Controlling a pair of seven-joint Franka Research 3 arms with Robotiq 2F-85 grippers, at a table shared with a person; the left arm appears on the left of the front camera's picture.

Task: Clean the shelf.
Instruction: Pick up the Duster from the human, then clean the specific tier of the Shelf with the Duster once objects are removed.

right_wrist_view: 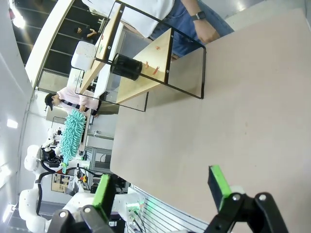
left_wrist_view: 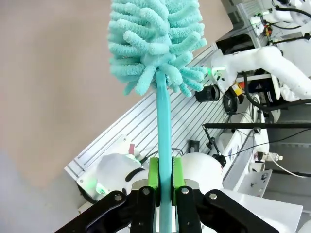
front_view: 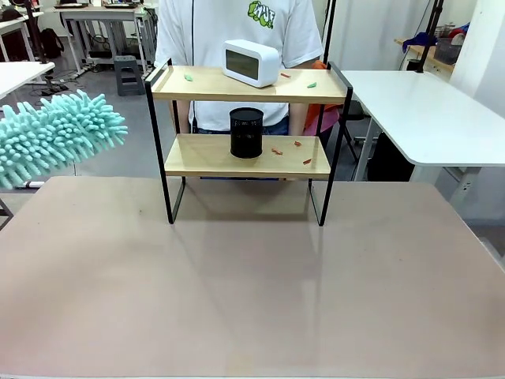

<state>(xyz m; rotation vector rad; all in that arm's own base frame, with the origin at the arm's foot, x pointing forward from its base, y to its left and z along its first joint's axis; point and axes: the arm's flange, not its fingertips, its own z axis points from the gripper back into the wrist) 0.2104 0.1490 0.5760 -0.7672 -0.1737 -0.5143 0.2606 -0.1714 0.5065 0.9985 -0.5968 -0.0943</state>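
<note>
The shelf [front_view: 203, 84] stands at the far middle of the beige tabletop, with two wooden boards in a black frame. Small green scraps [front_view: 188, 77] and red scraps [front_view: 297, 144] lie on its boards. A white clock [front_view: 251, 62] sits on the top board and a black mesh cup [front_view: 246, 133] on the lower one. A teal fluffy duster [front_view: 55, 134] hangs at the left, apart from the shelf. My left gripper [left_wrist_view: 164, 170] is shut on the duster's handle [left_wrist_view: 164, 126]. My right gripper [right_wrist_view: 161, 189] stands open over the table, far from the shelf [right_wrist_view: 146, 73].
A person [front_view: 237, 24] stands right behind the shelf, one hand [right_wrist_view: 206, 34] hanging by its end. A white table [front_view: 426, 118] stands at the back right. The beige tabletop [front_view: 252, 292] in front of the shelf is bare.
</note>
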